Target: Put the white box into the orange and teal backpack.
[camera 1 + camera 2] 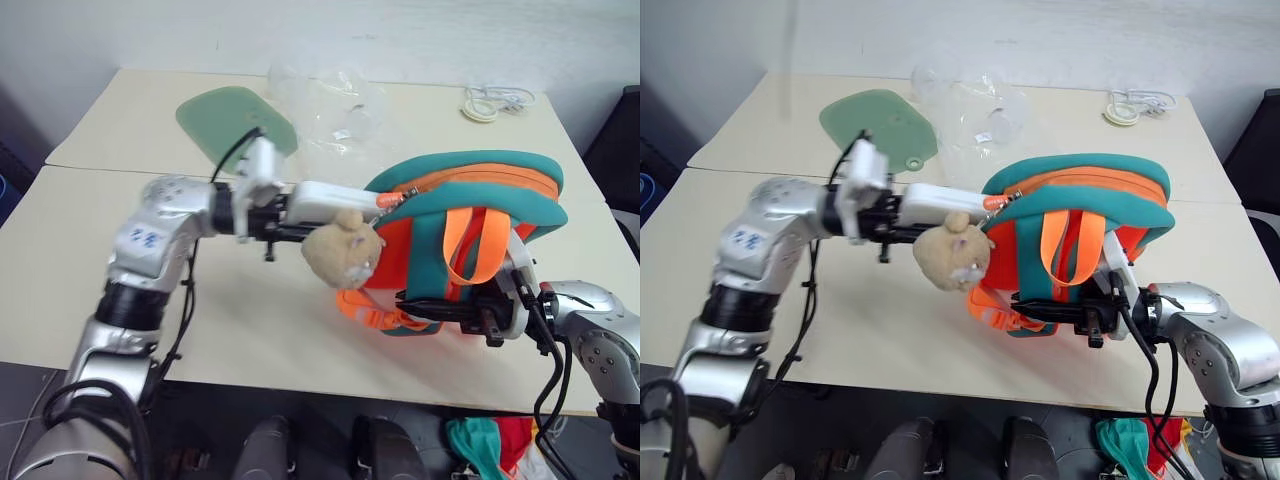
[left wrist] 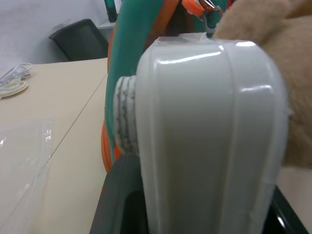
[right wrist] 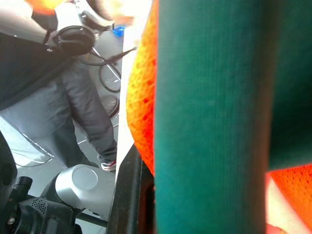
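The glossy white rectangular box with rounded corners (image 1: 330, 200) is held level above the cream tabletop (image 1: 90, 250), its far end at the zipped mouth of the small padded orange and teal backpack (image 1: 470, 190), touching the teal top edge there. The left gripper (image 1: 285, 212) has its black jaws closed on the box's near end; in the left wrist view the white case (image 2: 209, 131) rises between the dark fingers (image 2: 119, 204). A tan plush toy (image 1: 345, 250) hangs from the backpack just below the box. The backpack is held above the tabletop with orange straps (image 1: 475, 240) facing the robot, and the right gripper (image 1: 445, 305) is clamped on its lower teal trim, jaws nearly shut around the padded edge (image 3: 209, 122). Behind, well apart, lie a green rounded mat (image 1: 235, 120), crumpled clear plastic wrapping (image 1: 335, 105) and a coiled white cable (image 1: 490, 102).
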